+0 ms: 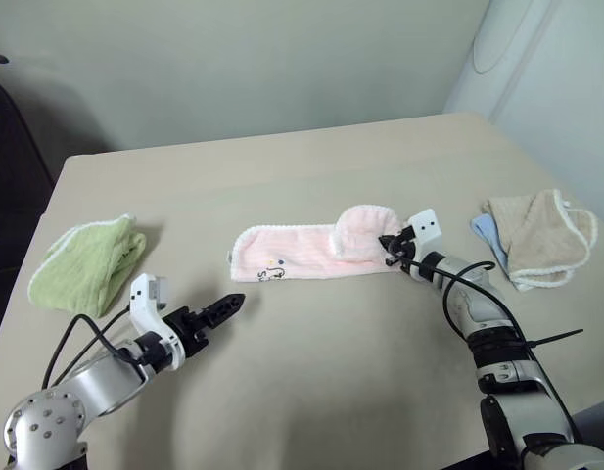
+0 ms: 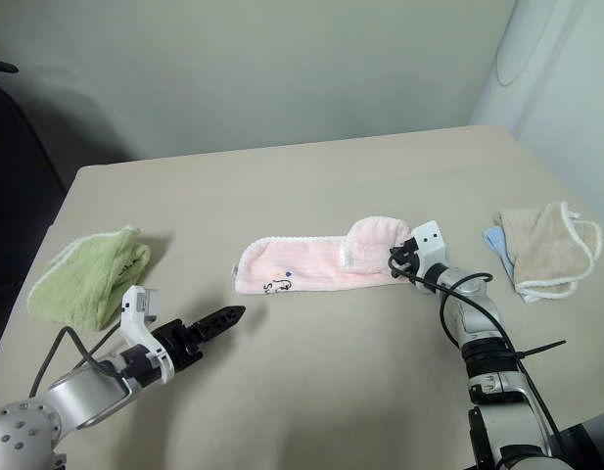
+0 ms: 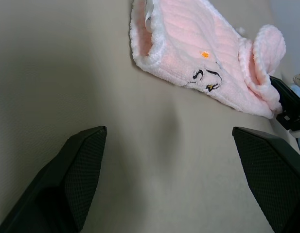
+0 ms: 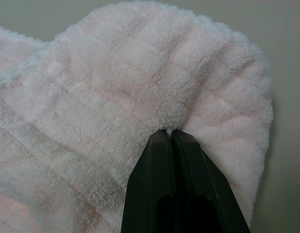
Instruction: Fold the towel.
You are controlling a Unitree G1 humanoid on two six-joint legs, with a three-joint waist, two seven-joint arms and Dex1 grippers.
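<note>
While the pink towel lies stretched in a long band across the middle of the table, its right end is lifted and curled back over itself into a rounded flap. The right gripper sits at that end, its two black fingers pressed together with a pinch of the terry pile caught between their tips, so the flap stands up off the rest of the band. On the flat part of the towel, toward its left end and near the front edge, is a small dark printed mark with an orange dot beside it. The towel's white edging runs round its rounded left end, and a little white tag shows at that end in the left wrist view.

The left gripper hangs in front of the towel's left end, apart from it and touching nothing, pointing up toward the towel. Its fingers stand wide apart with bare tabletop between them.

Well to the left of the towel, a light green towel lies bunched near the table's left edge. Well to the right of the towel, past the right gripper, a beige towel with white trim lies folded, with a bit of pale blue cloth peeking out from under its near side.
</note>
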